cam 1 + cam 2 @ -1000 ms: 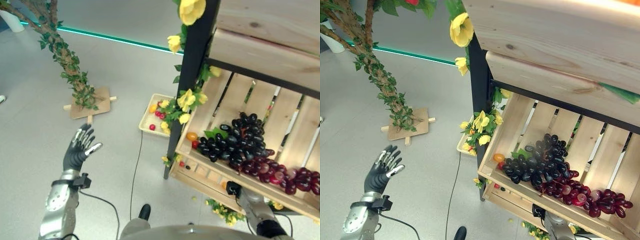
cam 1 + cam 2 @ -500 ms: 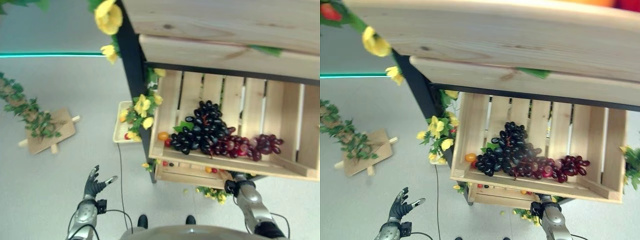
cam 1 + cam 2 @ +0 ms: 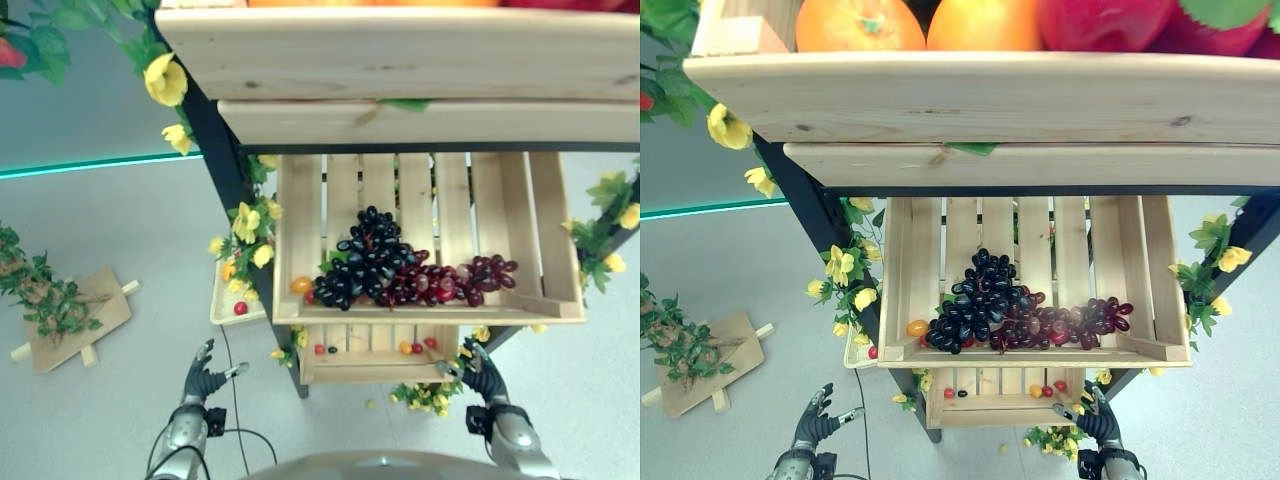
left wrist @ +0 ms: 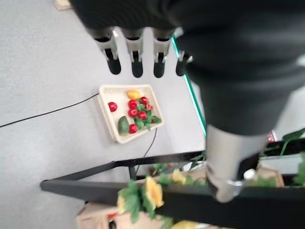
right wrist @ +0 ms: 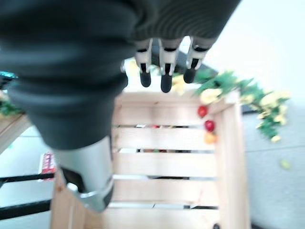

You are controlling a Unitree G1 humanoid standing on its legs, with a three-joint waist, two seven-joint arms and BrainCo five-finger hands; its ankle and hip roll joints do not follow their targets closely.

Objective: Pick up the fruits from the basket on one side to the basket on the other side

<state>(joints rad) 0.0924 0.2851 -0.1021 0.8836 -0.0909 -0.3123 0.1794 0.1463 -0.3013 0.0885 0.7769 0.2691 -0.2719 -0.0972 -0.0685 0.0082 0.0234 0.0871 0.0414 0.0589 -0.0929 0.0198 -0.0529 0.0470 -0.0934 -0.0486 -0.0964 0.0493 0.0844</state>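
The left hand [image 3: 203,378] hangs low over the floor with its fingers spread and empty, and up ahead of it to its right a shallow tray [image 3: 222,305] of small fruits sits on the floor beside the stand's black post. Further right, the grapes [image 3: 385,270] lie heaped in the wooden crate [image 3: 288,240], above and ahead of both hands. The right hand [image 3: 481,376] is likewise spread wide, holding nothing, just below the crate's right corner.
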